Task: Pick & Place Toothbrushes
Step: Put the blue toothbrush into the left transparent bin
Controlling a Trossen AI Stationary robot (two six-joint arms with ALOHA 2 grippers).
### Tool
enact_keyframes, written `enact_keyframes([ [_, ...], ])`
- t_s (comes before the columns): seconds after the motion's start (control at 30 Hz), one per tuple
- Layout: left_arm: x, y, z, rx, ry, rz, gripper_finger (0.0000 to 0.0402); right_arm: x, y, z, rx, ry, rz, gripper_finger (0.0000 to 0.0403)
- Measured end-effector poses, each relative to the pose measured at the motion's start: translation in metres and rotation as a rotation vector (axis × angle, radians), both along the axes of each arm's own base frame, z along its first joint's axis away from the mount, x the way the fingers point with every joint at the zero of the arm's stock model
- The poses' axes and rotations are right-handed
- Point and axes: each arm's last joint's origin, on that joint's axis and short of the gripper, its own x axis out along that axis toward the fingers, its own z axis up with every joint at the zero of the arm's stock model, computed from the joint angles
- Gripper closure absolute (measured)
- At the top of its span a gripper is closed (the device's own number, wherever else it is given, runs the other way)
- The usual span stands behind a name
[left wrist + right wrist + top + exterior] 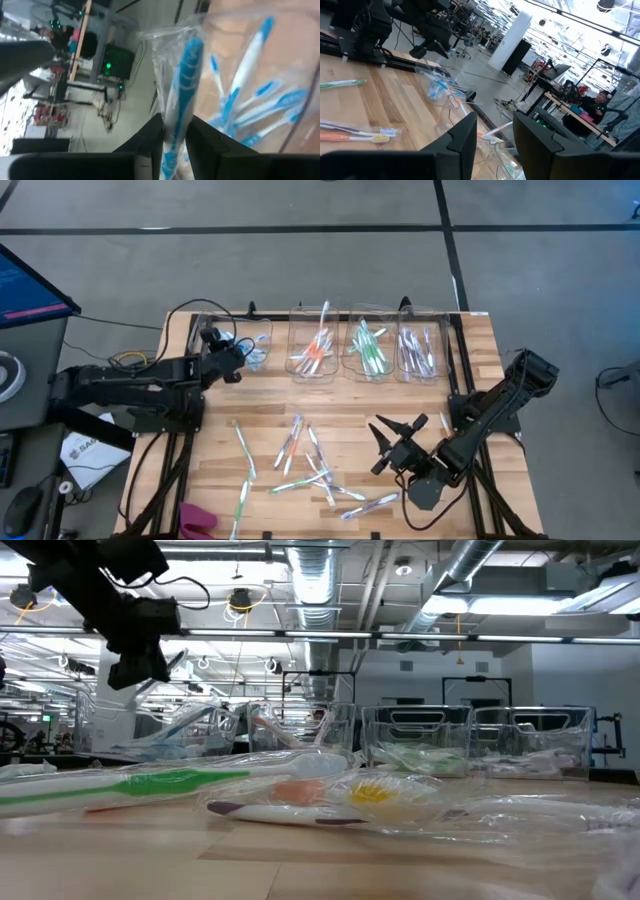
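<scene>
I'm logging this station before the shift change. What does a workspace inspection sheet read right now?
Surface: wooden slatted table, bare in patches.
Job's things: slim wrapped plastic toothbrushes scattered at centre; others sorted by colour in four clear plastic bins along the far edge.
Clutter: pink object at the near left edge.
Grippers: left hand over the leftmost bin, shut on a blue wrapped toothbrush; right hand above the near right table, open, empty.
Cables: yellow and black wires by the left arm.
Surroundings: monitor at left; person seated beyond.
</scene>
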Motion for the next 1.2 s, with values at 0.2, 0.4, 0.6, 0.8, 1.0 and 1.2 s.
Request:
enact_keyframes([
  [0.2, -0.006, 0.002, -0.009, -0.094, 0.097, -0.029, 0.0314, 0.000, 0.000, -0.001, 0.006, -0.005, 0.000, 0.0283],
  [0.4, -0.006, 0.004, -0.011, -0.107, 0.123, -0.022, 0.0312, -0.001, -0.001, -0.002, 0.000, 0.013, 0.012, 0.0283],
  [0.6, -0.007, 0.004, -0.010, -0.051, 0.146, 0.022, 0.0312, 0.000, -0.001, -0.003, 0.017, 0.029, 0.038, 0.0283],
  [0.8, -0.010, 0.006, -0.008, 0.047, 0.206, 0.085, 0.0311, 0.001, -0.002, -0.003, 0.018, 0.029, 0.034, 0.0283],
  [1.0, -0.007, 0.007, -0.012, 0.057, 0.290, 0.070, 0.0311, 0.002, -0.003, -0.003, 0.018, 0.030, 0.029, 0.0283],
  [1.2, 0.002, 0.007, -0.023, -0.058, 0.327, -0.023, 0.0311, 0.003, -0.003, -0.003, 0.031, 0.042, 0.050, 0.0283],
])
